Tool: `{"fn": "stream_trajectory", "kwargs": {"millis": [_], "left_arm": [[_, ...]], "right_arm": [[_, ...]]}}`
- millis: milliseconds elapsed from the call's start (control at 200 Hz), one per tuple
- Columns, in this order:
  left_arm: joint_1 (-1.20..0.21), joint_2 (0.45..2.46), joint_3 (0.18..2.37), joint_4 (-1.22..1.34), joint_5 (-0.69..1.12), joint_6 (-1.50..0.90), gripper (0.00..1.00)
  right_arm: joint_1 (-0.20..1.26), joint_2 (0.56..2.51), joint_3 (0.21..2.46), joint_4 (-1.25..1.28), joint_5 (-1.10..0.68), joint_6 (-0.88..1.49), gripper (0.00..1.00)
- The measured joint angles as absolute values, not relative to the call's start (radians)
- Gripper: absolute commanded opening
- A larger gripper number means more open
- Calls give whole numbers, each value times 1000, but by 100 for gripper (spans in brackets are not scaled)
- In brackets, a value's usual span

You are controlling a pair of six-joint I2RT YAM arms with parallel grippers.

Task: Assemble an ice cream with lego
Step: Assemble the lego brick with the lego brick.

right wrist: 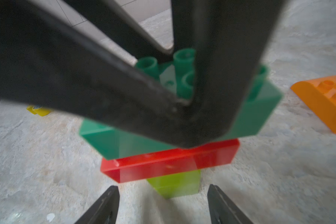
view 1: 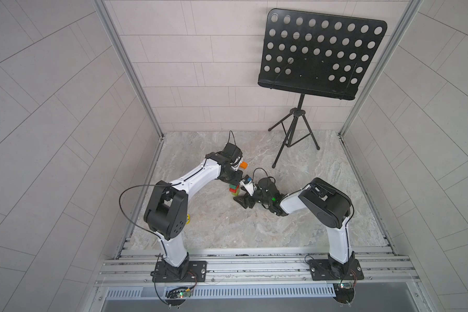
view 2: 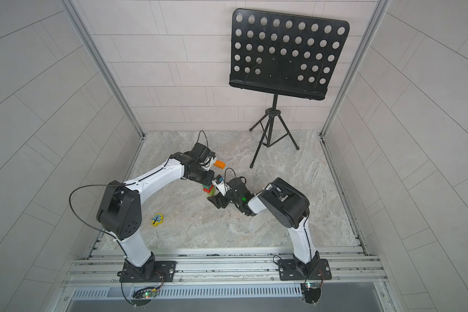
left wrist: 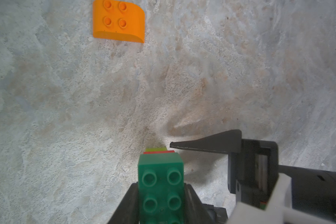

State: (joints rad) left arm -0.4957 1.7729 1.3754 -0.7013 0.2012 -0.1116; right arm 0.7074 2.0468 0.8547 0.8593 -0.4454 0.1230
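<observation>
A stack stands upright near the middle of the table: a lime-green stem (right wrist: 175, 184), a red brick (right wrist: 169, 164) on it, and a dark green brick (left wrist: 160, 186) on top. My left gripper (left wrist: 161, 192) reaches down from above, shut on the dark green brick, and its fingers (right wrist: 105, 87) hide much of that brick. My right gripper (right wrist: 162, 187) is open and low, with the stem just ahead of its jaws and apart from them. In both top views the stack (view 1: 234, 189) (view 2: 208, 189) sits between the two grippers. The rounded orange brick (view 1: 244, 165) (left wrist: 118, 20) lies loose behind the stack.
A flat yellow piece (view 2: 156, 219) lies on the table near the left arm's base. A black music stand (view 1: 322, 54) on a tripod (view 1: 295, 135) occupies the back right. Metal rails (view 1: 254, 263) edge the table's front.
</observation>
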Motion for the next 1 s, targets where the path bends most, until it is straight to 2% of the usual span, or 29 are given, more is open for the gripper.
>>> {"fn": "stream_trajectory", "kwargs": {"millis": [415, 760, 996], "left_arm": [[-498, 1756, 1356, -704, 212, -124, 0], [-494, 1752, 1353, -711, 223, -151, 0], [-490, 1734, 1351, -727, 219, -181, 0]], "right_arm": [[675, 2107, 860, 1026, -472, 161, 65], [673, 2128, 865, 1047, -524, 165, 42], [673, 2130, 880, 1040, -542, 150, 38]]}}
